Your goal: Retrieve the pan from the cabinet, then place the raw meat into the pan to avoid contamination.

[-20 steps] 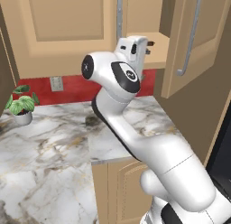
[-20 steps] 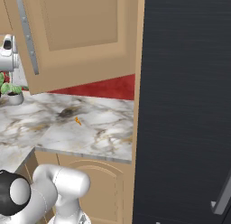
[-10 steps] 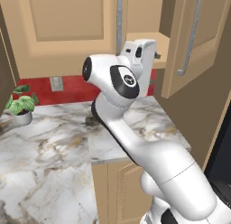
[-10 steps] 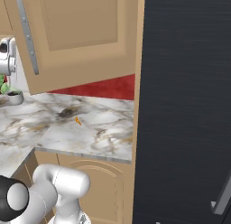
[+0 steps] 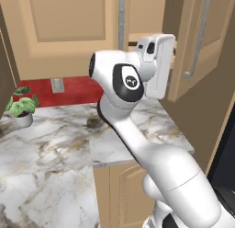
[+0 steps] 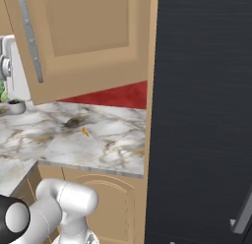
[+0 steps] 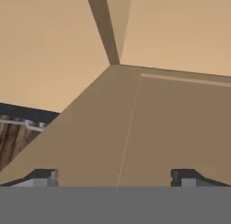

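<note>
The biggest risk, as I judge it, is the wrist clipping the open cabinet [image 5: 202, 43] door at 2 o'clock in the left base view, since the hand sits between the two doors with little room to swing. A second risk is reaching in blind: the pan cannot be made out in any view, so I cannot tell where on the shelf [image 7: 149, 128] it lies, and a push forward could knock it instead of gripping it.

The gripper [image 7: 116, 175] points at the inner face of the open right-hand door, its fingertips [image 7: 43, 175] set wide apart at 7 and 5 o'clock in the hand view, nothing between them.

The cabinet is smooth tan wood with panelled doors and long silver bar handles [image 5: 198, 38]. The shelf is flat, plain and matte. Below, the counter [image 5: 55, 144] is glossy veined marble against a red backsplash [image 6: 118, 96], with a small leafy potted plant [image 5: 20, 107] at 9 o'clock.
</note>
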